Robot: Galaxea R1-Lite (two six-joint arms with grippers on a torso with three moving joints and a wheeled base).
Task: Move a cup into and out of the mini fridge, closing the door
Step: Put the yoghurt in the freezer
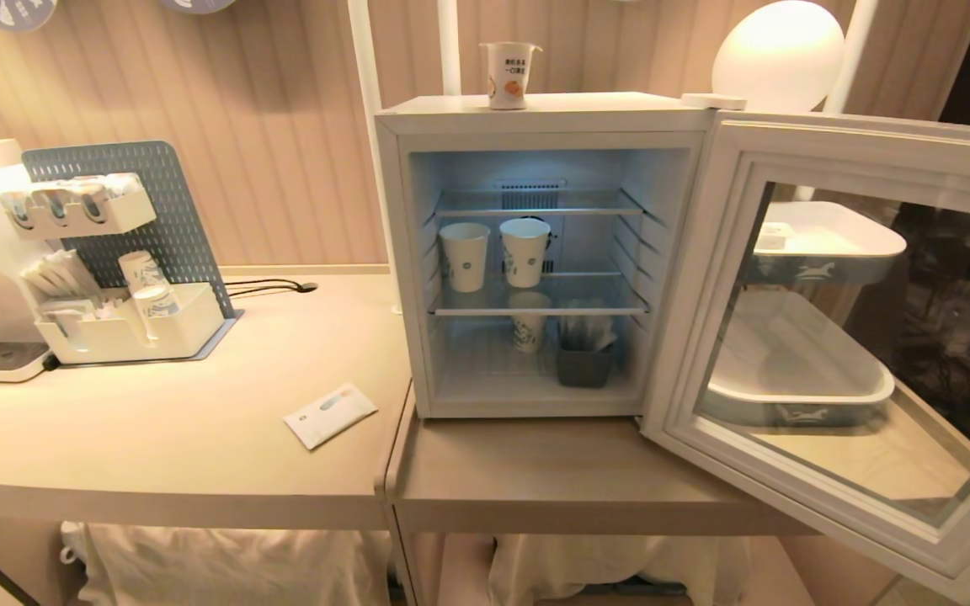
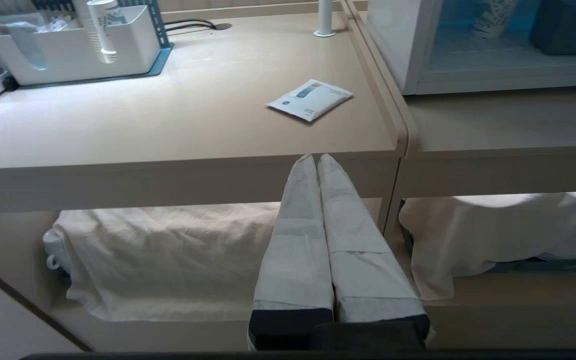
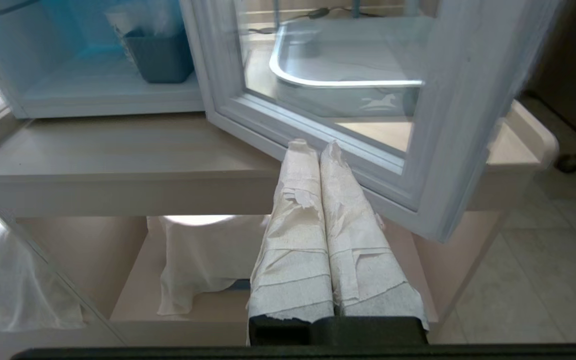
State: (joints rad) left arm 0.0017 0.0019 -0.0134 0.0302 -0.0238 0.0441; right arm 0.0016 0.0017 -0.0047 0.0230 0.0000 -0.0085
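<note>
The white cup [image 1: 510,74] with its orange fruit picture stands on top of the mini fridge [image 1: 535,114]. The fridge's glass door [image 1: 839,337] hangs wide open to the right. Neither arm shows in the head view. My left gripper [image 2: 316,159] is shut and empty, low in front of the left table's edge. My right gripper [image 3: 314,146] is shut and empty too, low in front of the counter, just below the open door's bottom frame [image 3: 318,135].
Inside the fridge stand two paper cups [image 1: 493,252] on the middle shelf, and a third cup and a dark bin [image 1: 583,364] below. A white packet [image 1: 330,414] lies on the left table. An organiser [image 1: 131,320] with cups stands far left. White trays [image 1: 796,370] sit behind the door.
</note>
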